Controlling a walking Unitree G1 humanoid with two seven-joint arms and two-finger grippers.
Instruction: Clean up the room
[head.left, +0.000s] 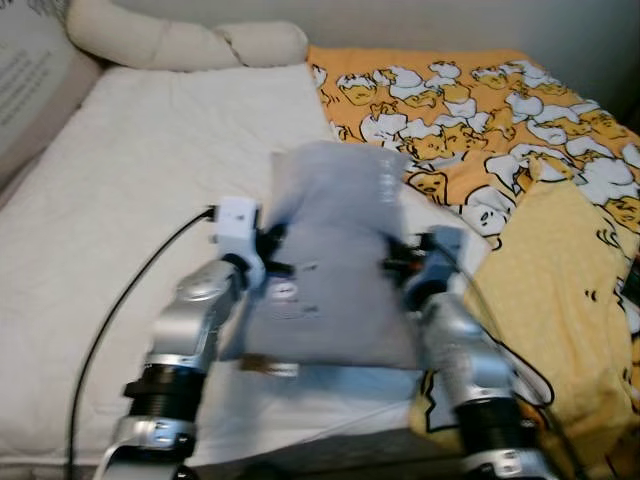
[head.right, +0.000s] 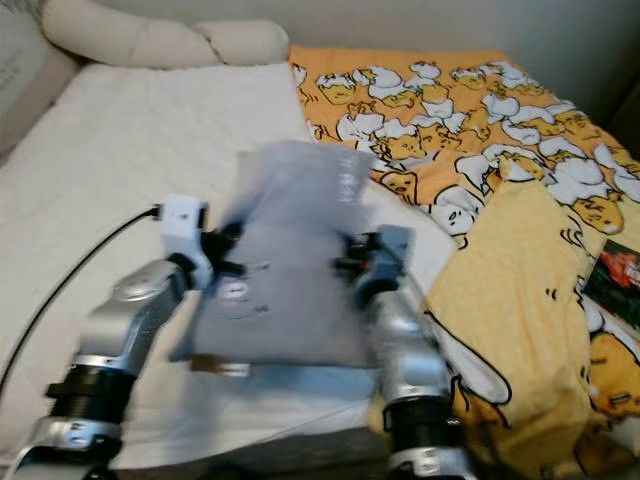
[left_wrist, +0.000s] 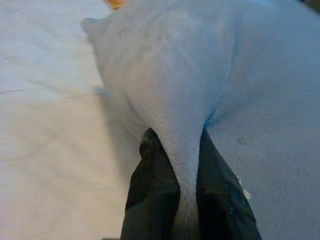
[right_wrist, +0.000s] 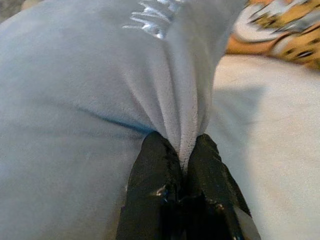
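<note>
White bed, grey pillow pinched between left claw, right claw

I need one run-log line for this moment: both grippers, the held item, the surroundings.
left gripper: shut on grey pillow | right gripper: shut on grey pillow | pillow: above white bed | beside: duck-print blanket

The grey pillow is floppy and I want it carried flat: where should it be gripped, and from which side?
Grip the grey pillow at its two opposite side edges, each approached from its outer side. The left gripper and right gripper already pinch soft folds there, so the limp cloth probably hangs evenly over the bed.
</note>
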